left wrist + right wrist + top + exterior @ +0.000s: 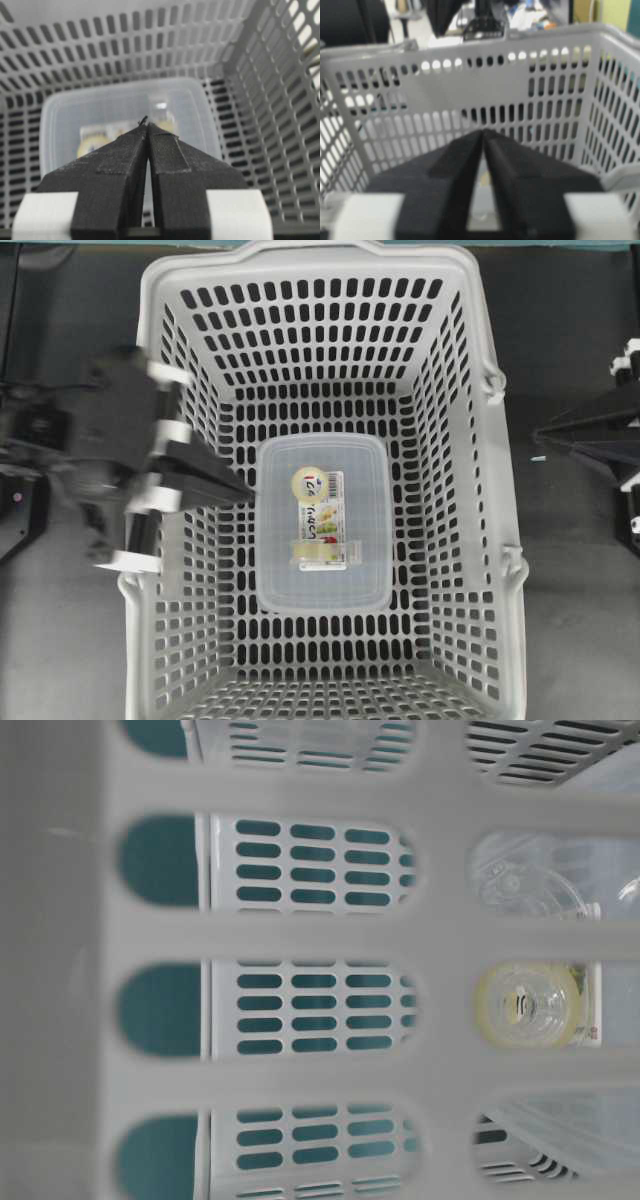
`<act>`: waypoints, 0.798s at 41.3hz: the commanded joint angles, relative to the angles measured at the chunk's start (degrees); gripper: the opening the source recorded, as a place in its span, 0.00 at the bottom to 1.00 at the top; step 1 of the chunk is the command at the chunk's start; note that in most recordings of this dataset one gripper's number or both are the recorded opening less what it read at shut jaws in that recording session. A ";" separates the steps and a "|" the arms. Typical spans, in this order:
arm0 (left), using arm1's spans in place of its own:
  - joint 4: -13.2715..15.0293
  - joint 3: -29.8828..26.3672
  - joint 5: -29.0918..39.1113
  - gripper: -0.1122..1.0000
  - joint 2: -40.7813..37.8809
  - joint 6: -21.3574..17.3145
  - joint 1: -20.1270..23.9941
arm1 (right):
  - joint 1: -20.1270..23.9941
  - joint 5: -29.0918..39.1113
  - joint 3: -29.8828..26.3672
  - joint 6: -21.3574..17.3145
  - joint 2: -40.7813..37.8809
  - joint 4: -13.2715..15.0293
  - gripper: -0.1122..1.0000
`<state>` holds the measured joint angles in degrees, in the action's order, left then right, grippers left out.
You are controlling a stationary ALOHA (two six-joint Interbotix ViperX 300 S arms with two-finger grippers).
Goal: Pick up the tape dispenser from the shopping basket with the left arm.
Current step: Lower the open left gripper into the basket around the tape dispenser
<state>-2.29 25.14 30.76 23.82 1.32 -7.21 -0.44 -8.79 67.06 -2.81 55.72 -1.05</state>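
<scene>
Left wrist view: your left gripper [147, 131] has its fingers pressed tip to tip, gripping nothing, pointing into the shopping basket [260, 100]. Just past the tips, the tape dispenser [125, 107] lies on the lid of a clear plastic container on the basket floor, label up, not touched. Overhead, the container's long axis runs top to bottom of the picture, mid-floor, with the fingertips beside its left edge. Right gripper [483, 134] sits outside the right wall, tips meeting, small gap behind, nothing held.
</scene>
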 commanded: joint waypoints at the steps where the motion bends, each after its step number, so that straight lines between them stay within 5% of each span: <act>1: -0.18 -4.75 2.11 0.10 -3.08 0.18 -0.26 | -0.09 0.09 -1.32 -0.09 -0.26 -0.26 0.26; 11: -0.18 -10.72 10.46 0.13 -11.25 3.43 -0.53 | -0.09 0.35 -1.14 0.09 -0.18 -0.26 0.73; 25: -0.18 -13.36 10.55 0.87 -20.74 8.70 -3.16 | -0.09 0.44 -0.62 0.18 0.88 -0.18 0.73; 33: -0.18 -13.18 10.55 0.90 -24.52 10.11 -3.52 | -0.09 0.44 -0.35 0.18 0.97 -0.18 0.73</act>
<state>-2.29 13.01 41.48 0.09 11.07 -10.55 -0.44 -8.09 67.15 -2.81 56.95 -1.05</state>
